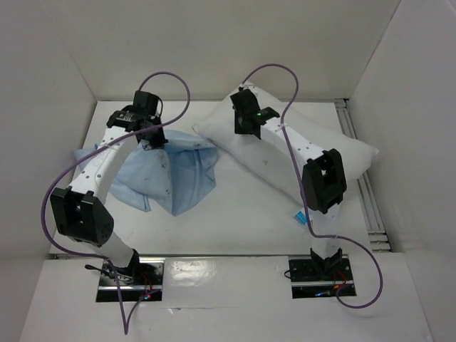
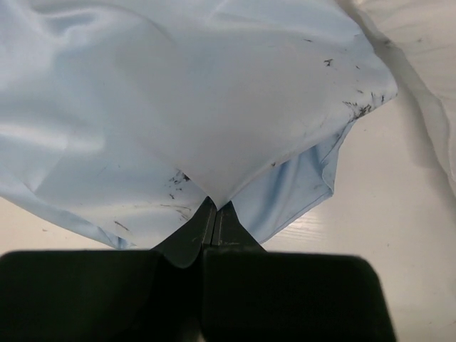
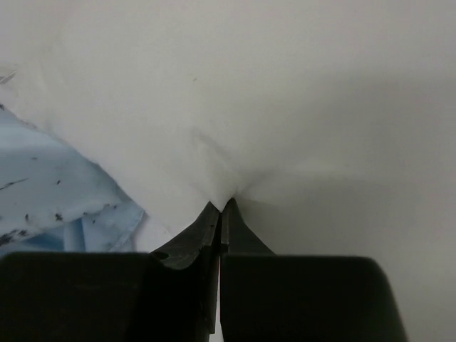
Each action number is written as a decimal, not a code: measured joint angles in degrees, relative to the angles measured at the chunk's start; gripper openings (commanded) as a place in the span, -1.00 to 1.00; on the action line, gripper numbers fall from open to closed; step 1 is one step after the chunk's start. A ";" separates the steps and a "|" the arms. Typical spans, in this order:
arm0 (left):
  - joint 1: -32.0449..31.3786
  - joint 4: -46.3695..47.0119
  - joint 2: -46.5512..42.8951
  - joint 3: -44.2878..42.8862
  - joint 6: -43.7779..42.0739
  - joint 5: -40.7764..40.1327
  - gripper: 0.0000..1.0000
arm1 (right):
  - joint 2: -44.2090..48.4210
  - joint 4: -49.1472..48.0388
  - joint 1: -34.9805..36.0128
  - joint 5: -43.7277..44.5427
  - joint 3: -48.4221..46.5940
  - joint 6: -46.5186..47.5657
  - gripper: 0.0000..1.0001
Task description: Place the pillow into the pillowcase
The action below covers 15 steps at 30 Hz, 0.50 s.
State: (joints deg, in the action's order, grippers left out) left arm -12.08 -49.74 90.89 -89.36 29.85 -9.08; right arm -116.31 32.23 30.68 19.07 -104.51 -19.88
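The white pillow [image 1: 285, 153] lies slantwise from the back middle to the right of the table, its blue-and-white tag [image 1: 301, 216] at the near edge. The light blue pillowcase [image 1: 167, 174] lies crumpled to its left, touching it. My left gripper [image 1: 152, 135] is shut on a fold of the pillowcase [image 2: 185, 107], which rises in a peak at the gripper's [image 2: 216, 205] tips. My right gripper [image 1: 246, 122] is shut on the pillow's far left part; the white cloth [image 3: 285, 107] puckers at the gripper's [image 3: 221, 206] tips, with the pillowcase [image 3: 50, 192] beside it.
White walls enclose the table on the left, back and right. A metal rail [image 1: 367, 203] runs along the right edge. Purple cables [image 1: 182, 89] loop over both arms. Bare table [image 1: 235, 221] lies in front of the pillow and pillowcase.
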 measured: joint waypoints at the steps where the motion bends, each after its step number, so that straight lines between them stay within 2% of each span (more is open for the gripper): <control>1: 0.39 -0.17 0.20 0.00 -0.09 0.48 -1.00 | 1.57 -0.20 -0.02 -0.31 1.03 0.02 -1.00; 8: 4.26 -0.85 0.92 -1.57 -1.44 3.06 -1.00 | 26.27 -1.11 -2.75 -6.38 16.94 2.10 -1.00; 11: 5.90 -0.79 0.92 -1.70 -1.53 4.44 -1.00 | 39.36 -0.90 -3.02 -11.87 25.51 3.67 -1.00; 15: 7.85 -0.59 1.60 -1.95 -2.14 6.97 -1.00 | 55.74 -1.14 -2.73 -24.15 37.55 6.93 -1.00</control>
State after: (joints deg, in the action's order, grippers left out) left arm -4.23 -50.33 92.49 -91.31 27.70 -2.11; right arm -60.58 31.09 27.94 -5.08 -66.96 -12.95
